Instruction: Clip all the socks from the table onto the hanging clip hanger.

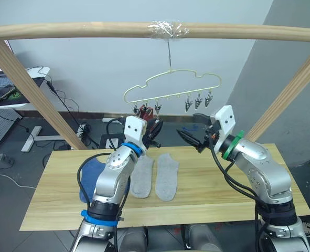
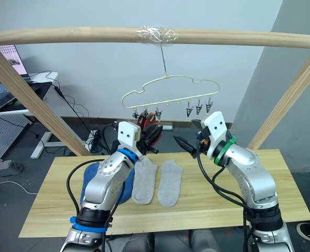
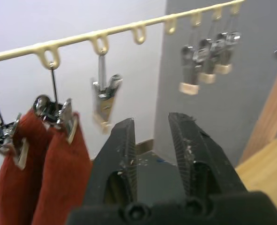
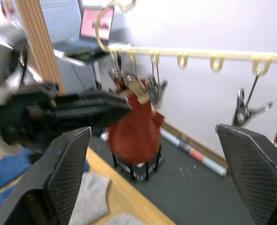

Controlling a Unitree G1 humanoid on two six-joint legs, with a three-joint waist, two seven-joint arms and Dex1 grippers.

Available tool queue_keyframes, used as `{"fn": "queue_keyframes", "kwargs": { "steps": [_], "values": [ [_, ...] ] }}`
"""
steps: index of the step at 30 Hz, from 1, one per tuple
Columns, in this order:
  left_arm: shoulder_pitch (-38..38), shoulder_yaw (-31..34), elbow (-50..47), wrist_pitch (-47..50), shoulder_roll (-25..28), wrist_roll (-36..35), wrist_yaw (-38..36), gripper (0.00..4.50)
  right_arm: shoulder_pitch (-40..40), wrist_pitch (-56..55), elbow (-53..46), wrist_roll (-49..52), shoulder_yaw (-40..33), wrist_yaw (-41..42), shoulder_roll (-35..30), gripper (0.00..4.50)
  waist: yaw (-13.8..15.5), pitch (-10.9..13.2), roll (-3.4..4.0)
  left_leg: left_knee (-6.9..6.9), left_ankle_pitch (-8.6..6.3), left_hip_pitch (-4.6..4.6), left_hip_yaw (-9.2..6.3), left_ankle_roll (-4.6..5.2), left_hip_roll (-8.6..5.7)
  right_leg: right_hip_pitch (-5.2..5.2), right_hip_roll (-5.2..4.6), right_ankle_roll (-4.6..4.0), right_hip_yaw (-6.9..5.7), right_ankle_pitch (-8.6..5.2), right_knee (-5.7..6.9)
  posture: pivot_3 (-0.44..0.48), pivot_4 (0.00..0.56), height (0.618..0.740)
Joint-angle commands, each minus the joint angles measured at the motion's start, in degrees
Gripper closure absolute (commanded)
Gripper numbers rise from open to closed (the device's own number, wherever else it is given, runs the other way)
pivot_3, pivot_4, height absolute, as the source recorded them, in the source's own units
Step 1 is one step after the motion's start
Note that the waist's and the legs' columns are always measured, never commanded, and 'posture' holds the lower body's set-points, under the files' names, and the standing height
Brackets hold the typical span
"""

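The pale-yellow clip hanger (image 1: 171, 83) hangs by its hook from the wooden pole. Two rust red socks (image 3: 49, 173) hang from its leftmost clips, and an empty clip (image 3: 103, 101) hangs next to them. Three more empty clips (image 1: 197, 101) hang at its right end. My left gripper (image 1: 156, 131) is raised beside the red socks, open with a narrow gap and nothing in it. To its right at the same height, my right gripper (image 1: 192, 135) is wide open and empty. Two light grey socks (image 1: 155, 172) lie side by side on the table (image 1: 207, 202). Blue socks (image 1: 91, 176) lie to their left, partly hidden by my left arm.
A thick round wooden pole frame (image 1: 92, 30) spans the top, with slanted legs at both sides of the table. A desk with a laptop (image 1: 8, 89) stands at the far left behind the frame. Cables lie on the floor behind the table.
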Motion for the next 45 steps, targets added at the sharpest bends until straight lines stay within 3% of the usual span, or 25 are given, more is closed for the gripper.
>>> {"fn": "queue_keyframes", "kwargs": {
  "steps": [1, 17, 25, 37, 40, 43, 45],
  "values": [
    [-2.88, 0.88, 2.67, -3.98, -1.31, 1.79, 1.03, 3.11, -1.08, -1.32, -3.69, 2.80, -2.19, -0.28, 0.01, 0.00, 0.00, 0.00, 0.00, 0.00, 0.00, 0.00, 0.00, 0.00, 0.00, 0.00, 0.00, 0.00, 0.00, 0.00, 0.00, -0.119, 0.138, 0.740],
    [-7.13, 3.98, 10.69, -8.99, -3.46, 2.58, 2.30, 3.11, -3.33, 0.50, -5.06, 5.53, -2.96, -2.99, -1.14, 0.00, -1.53, 0.01, 0.00, 0.00, 0.00, 0.02, -0.02, 0.00, 0.00, 0.01, 0.01, 0.00, -0.01, 0.00, 0.05, -0.149, 0.148, 0.740],
    [-8.81, 5.00, 12.95, -10.18, -3.94, 3.13, 3.42, 0.72, -3.56, 0.57, -4.52, 5.88, -3.22, -4.02, -1.25, 0.00, -1.61, 0.01, 0.00, 0.01, 0.00, 0.03, -0.02, 0.01, 0.00, 0.02, 0.01, 0.01, -0.01, 0.00, 0.07, -0.152, 0.145, 0.740],
    [-11.81, 5.18, 17.14, -12.64, -4.29, 3.49, 2.93, 0.72, -3.45, 0.13, -4.07, 5.79, -3.08, -4.79, -1.52, 0.00, -1.71, 0.01, 0.00, 0.02, 0.01, 0.03, -0.02, 0.01, -0.01, 0.02, 0.01, 0.01, 0.00, 0.01, 0.08, -0.160, 0.142, 0.740],
    [-12.59, 5.30, 18.03, -13.30, -4.33, 3.36, 2.71, 1.32, -3.43, 0.10, -4.08, 5.85, -3.07, -5.01, -1.52, 0.00, -1.73, 0.01, 0.00, 0.02, 0.01, 0.03, -0.02, 0.01, 0.00, 0.02, 0.01, 0.01, 0.00, 0.01, 0.08, -0.163, 0.140, 0.740],
    [-13.02, 5.41, 18.58, -13.57, -4.31, 3.58, 2.96, 2.21, -3.42, 0.04, -4.07, 5.87, -3.04, -5.15, -1.48, 0.00, -1.74, 0.01, 0.00, 0.02, 0.01, 0.03, -0.02, 0.01, 0.00, 0.02, 0.01, 0.01, -0.01, 0.01, 0.08, -0.163, 0.140, 0.740],
    [-13.08, 5.61, 18.59, -13.83, -4.45, 3.53, 3.22, 2.21, -3.41, 0.01, -4.04, 5.85, -3.03, -5.17, -1.49, 0.00, -1.74, 0.01, 0.00, 0.02, 0.01, 0.03, -0.02, 0.01, -0.01, 0.02, 0.01, 0.01, 0.00, 0.01, 0.08, -0.163, 0.140, 0.740]
  ]
}}
